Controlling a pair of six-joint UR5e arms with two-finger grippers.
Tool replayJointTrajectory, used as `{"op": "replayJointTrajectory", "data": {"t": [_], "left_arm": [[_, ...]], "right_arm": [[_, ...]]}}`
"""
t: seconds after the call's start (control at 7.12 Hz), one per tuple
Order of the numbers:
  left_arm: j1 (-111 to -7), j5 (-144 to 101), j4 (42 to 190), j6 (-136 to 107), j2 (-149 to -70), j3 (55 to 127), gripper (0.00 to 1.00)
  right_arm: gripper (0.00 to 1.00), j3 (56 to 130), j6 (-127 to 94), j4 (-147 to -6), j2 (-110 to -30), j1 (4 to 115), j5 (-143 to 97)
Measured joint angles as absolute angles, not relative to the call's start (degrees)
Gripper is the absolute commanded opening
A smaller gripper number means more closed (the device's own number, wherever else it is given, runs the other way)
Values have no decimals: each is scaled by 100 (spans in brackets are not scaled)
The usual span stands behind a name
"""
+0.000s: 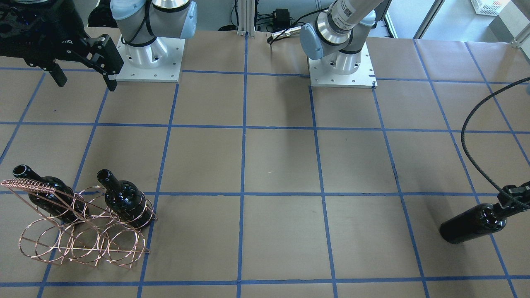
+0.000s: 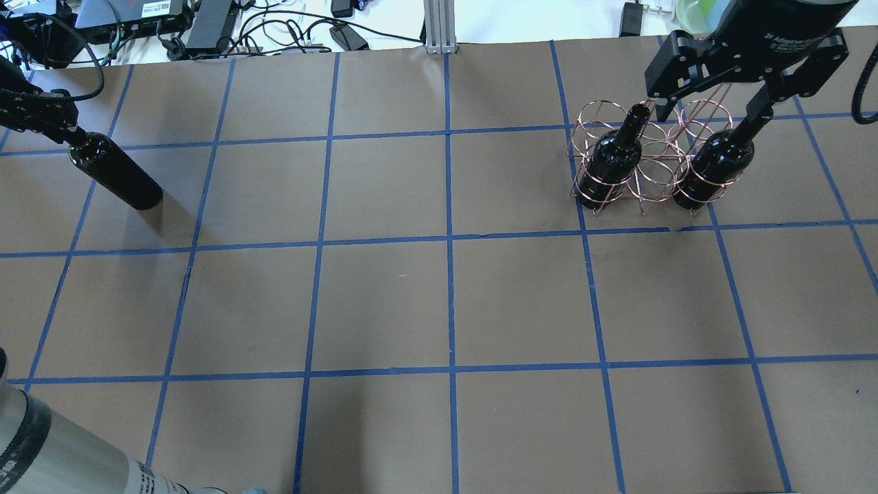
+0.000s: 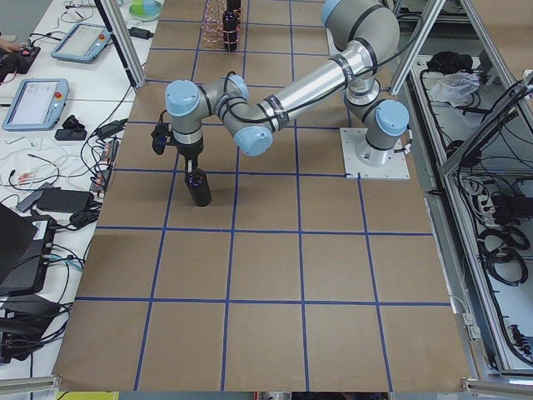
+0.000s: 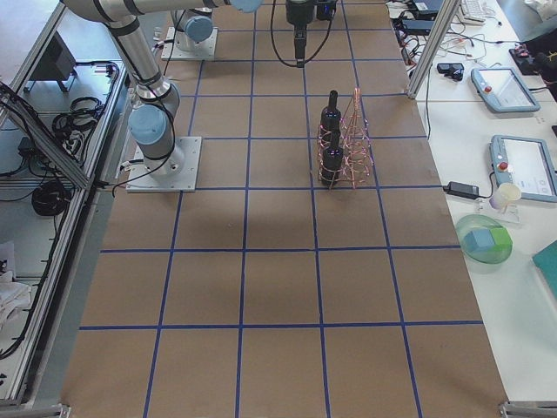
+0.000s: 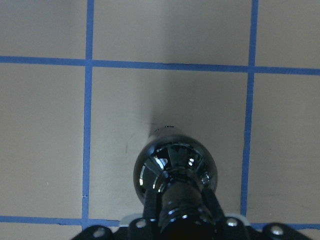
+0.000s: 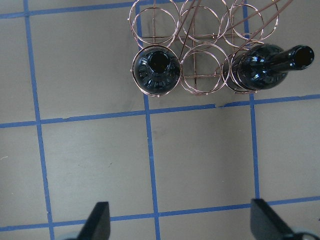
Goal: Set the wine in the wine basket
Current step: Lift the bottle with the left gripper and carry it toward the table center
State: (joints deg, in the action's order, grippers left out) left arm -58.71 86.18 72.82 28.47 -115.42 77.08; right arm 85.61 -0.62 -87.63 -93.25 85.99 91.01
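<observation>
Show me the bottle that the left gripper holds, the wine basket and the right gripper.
held wine bottle [image 2: 116, 177]: overhead exterior view, middle of its body.
wine basket [image 1: 29, 185]: exterior front-facing view, its coiled handle.
right gripper [image 2: 708, 122]: overhead exterior view, midway between its open jaws.

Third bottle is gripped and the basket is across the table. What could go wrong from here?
1. The left hand pinches the bottle only at its neck; glossy glass could slip or swing on the long carry.
2. The basket has two bottles flanking a free ring; lowering between them may knock them or shift the light wire frame.
3. The right hand hangs open near the basket, possibly in the left arm's path.
</observation>
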Motion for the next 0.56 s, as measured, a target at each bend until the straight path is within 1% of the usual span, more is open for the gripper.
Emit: {"op": "replayJointTrajectory", "data": {"t": [0.28, 0.56], "left_arm": [[-5898, 8622, 7289, 2869, -11507, 7703, 0], [-6226, 8642, 7456, 2748, -11253, 7697, 0]], "right_arm": [[100, 8560, -62, -8763, -9325, 8599, 9099], [100, 8561, -62, -8763, -9325, 8597, 9099]]}}
